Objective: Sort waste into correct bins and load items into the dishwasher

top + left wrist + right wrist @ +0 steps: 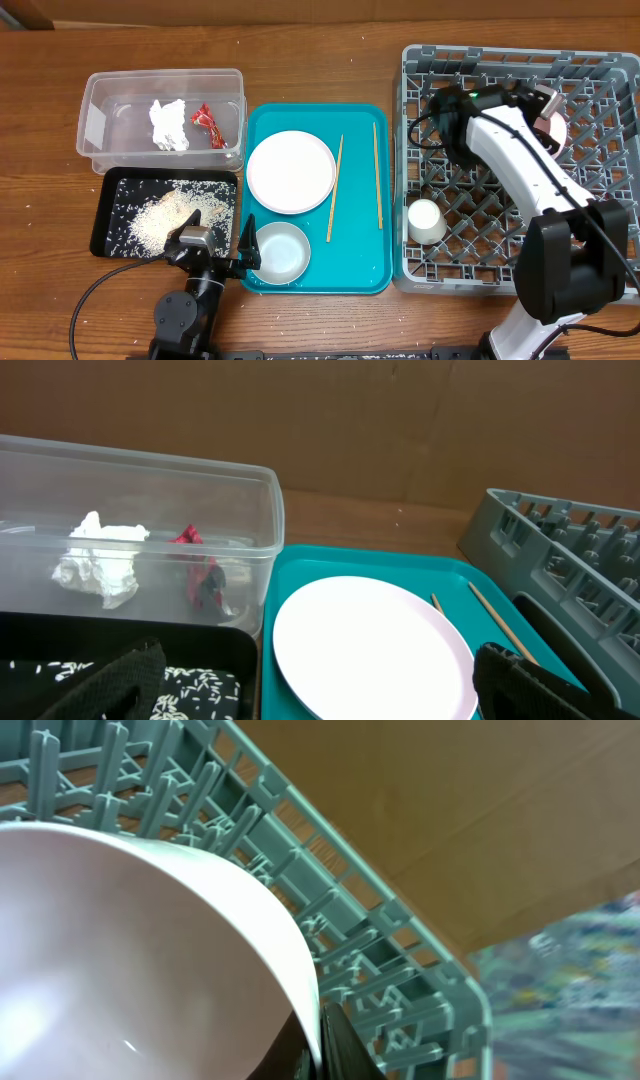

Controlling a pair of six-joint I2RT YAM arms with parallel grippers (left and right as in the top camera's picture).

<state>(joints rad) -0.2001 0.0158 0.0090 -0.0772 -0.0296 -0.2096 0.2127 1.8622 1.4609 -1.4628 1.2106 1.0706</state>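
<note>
- The right gripper [545,108] is pinching the smooth pale pink bowl [130,950] inside the grey plastic peg rack [600,70], far right.
- The left gripper [320,665] is hanging wide open by the round white plate [385,635].

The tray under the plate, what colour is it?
The tray is teal; overhead view shows it best.

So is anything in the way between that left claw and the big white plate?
Nothing visible. The left gripper is open, and its wrist view shows the plate straight ahead, bare. The white bowl sits off to the side, and the chopsticks lie beyond the plate.
</note>
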